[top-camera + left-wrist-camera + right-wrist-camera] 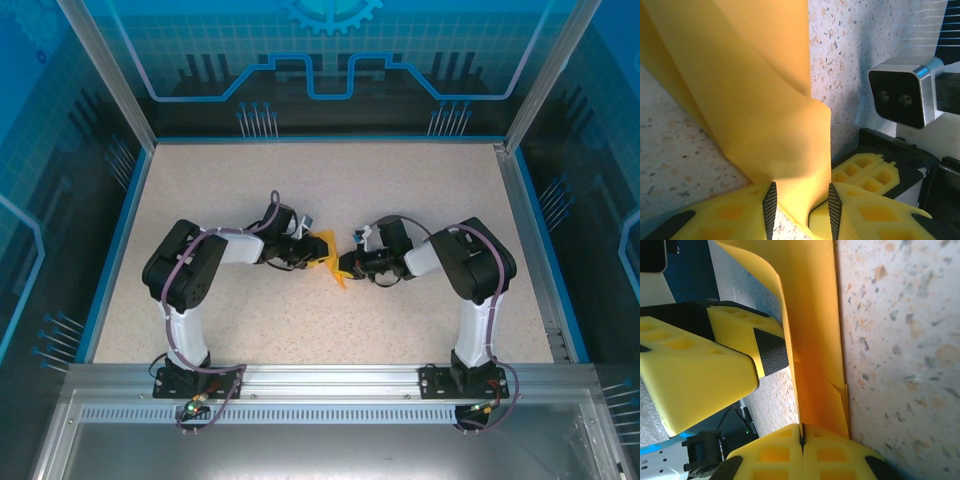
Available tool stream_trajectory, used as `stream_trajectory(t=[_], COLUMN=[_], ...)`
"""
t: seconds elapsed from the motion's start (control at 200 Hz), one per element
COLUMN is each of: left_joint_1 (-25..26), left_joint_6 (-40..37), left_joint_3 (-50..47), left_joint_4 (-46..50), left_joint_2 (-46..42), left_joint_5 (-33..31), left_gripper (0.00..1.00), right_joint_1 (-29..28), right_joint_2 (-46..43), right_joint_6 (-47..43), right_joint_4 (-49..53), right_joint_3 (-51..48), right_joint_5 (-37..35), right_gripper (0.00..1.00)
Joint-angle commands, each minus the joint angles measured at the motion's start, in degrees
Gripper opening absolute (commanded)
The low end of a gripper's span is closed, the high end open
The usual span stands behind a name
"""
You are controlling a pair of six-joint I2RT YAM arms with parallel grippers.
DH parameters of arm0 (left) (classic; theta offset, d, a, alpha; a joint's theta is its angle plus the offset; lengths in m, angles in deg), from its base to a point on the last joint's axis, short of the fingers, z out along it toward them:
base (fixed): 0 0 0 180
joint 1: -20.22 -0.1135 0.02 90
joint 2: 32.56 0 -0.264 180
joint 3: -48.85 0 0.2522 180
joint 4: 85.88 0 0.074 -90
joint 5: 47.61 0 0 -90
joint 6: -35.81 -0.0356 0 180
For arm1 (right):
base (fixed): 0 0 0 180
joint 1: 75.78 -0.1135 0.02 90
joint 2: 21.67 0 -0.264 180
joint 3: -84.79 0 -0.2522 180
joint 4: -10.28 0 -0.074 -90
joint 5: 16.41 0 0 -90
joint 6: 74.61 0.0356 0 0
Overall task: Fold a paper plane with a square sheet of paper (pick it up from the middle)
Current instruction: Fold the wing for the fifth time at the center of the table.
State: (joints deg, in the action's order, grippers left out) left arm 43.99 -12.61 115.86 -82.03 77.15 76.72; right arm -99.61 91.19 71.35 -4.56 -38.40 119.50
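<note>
Mid-table, a thin orange-yellow sheet of paper [331, 262], bowed and partly folded, sits between two grippers that nearly meet. The right gripper [801, 441] is pressed together, pinching one edge of the sheet. The left gripper [801, 207] straddles it with jaws part-spread, not clamped. The paper looks featherlight, limp and quick to crease or tear, so the safest hold is probably a gentle pinch on a doubled, folded edge. The speckled table [420, 190] lies open left, right, near and far, with its rails well apart. The tight spot is between the grippers themselves.
</note>
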Motion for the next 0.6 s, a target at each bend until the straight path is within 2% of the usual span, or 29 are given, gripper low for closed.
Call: stream_trajectory(t=[0.0, 0.375, 0.595], left_joint_1=[0.55, 0.65, 0.64], left_joint_6=[-1.37, -1.81, -0.82], left_joint_3=[2.11, 4.29, 5.27], left_joint_4=[2.81, 7.05, 9.98], left_joint_2=[1.42, 2.59, 3.16], left_joint_5=[-0.04, -1.44, -2.89], left_gripper=[0.36, 0.34, 0.34], right_joint_1=[1.03, 0.85, 0.69], right_joint_2=[2.27, 2.33, 1.11], right_joint_6=[0.82, -1.35, -4.03], right_joint_4=[4.15, 7.68, 11.24], right_joint_3=[-1.37, -0.38, 1.03], right_joint_5=[-4.59, -5.48, -5.48], right_gripper=[0.0, 0.0, 0.07])
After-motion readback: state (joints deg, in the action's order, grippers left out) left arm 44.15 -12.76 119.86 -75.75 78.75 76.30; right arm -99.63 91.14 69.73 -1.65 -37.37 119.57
